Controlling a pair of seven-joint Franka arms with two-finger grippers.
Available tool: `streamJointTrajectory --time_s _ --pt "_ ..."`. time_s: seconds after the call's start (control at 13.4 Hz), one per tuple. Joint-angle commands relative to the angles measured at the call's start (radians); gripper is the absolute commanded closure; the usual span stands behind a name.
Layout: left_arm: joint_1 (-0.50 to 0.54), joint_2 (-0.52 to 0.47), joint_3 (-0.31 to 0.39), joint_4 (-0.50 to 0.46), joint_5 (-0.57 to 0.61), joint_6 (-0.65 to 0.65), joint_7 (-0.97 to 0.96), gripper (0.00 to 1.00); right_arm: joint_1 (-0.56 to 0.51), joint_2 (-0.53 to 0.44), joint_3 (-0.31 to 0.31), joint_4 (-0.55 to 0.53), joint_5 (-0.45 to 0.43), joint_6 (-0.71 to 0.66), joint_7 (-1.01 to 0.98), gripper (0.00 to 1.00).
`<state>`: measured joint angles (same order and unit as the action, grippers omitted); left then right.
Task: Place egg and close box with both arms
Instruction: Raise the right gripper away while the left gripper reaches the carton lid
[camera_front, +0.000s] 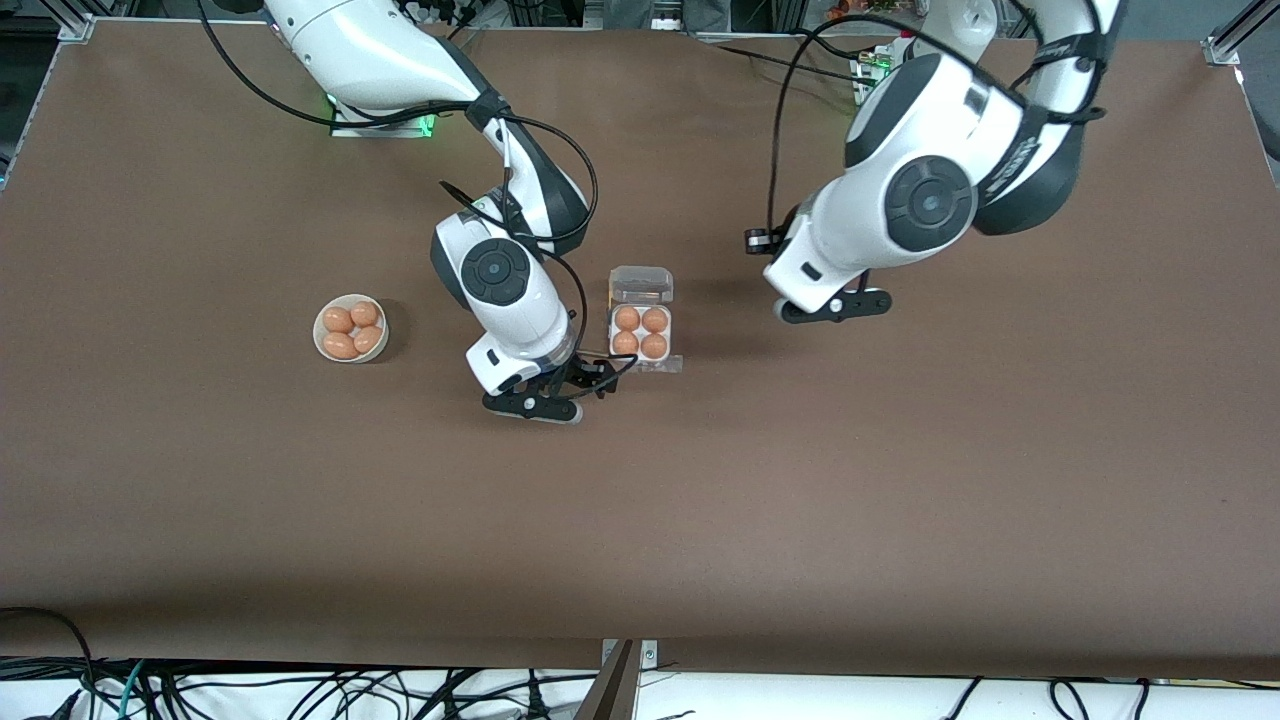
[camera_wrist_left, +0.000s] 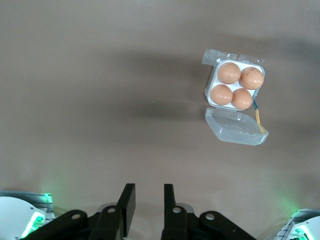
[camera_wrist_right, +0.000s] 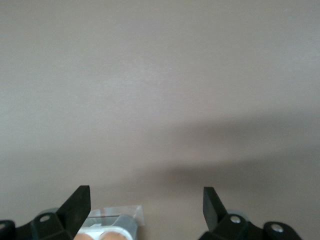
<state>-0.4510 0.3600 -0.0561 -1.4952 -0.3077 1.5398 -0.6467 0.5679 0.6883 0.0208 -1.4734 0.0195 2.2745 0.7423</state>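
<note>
The clear box (camera_front: 611, 332) sits mid-table, and every cell holds an orange-brown egg (camera_front: 640, 332). Its lid (camera_front: 640, 285) lies open, flat on the table. My right gripper (camera_front: 598, 380) stands open and empty, well above the table near the box's front tab (camera_front: 662, 363). In the right wrist view the right gripper (camera_wrist_right: 146, 192) is spread wide, with the tab (camera_wrist_right: 125, 212) near one finger. My left gripper (camera_front: 835, 305) hangs over bare table toward the left arm's end. In the left wrist view the left gripper (camera_wrist_left: 149, 189) is nearly closed and empty, and the box (camera_wrist_left: 209, 92) and lid (camera_wrist_left: 235, 127) lie apart from it.
A round white bowl (camera_front: 320, 340) with several more eggs stands toward the right arm's end, beside the right arm's wrist. Brown tabletop (camera_front: 900, 500) stretches wide on the side nearer the front camera. Cables run along the table's front edge.
</note>
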Motion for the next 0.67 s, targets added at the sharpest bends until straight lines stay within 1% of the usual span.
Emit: streamJointTrajectory --time_s 0.0,0.3,0.45,0.6 --pt "-0.063 0.069 0.012 0.062 -0.022 -0.02 -0.071 0.72 0.001 -0.036 -0.038 -0.002 0.005 -0.074 -0.047 0.0" --pt "-0.112 0.109 0.01 0.064 -0.045 -0.02 -0.134 0.75 -0.097 -0.087 -0.044 -0.001 0.013 -0.187 -0.22 0.0" --pt "-0.133 0.123 0.01 0.064 -0.047 -0.02 -0.154 0.75 -0.143 -0.117 -0.044 -0.001 0.013 -0.234 -0.238 0.0" --pt "-0.14 0.128 0.01 0.064 -0.076 -0.02 -0.16 0.75 -0.161 -0.15 -0.05 0.001 0.013 -0.292 -0.247 0.0"
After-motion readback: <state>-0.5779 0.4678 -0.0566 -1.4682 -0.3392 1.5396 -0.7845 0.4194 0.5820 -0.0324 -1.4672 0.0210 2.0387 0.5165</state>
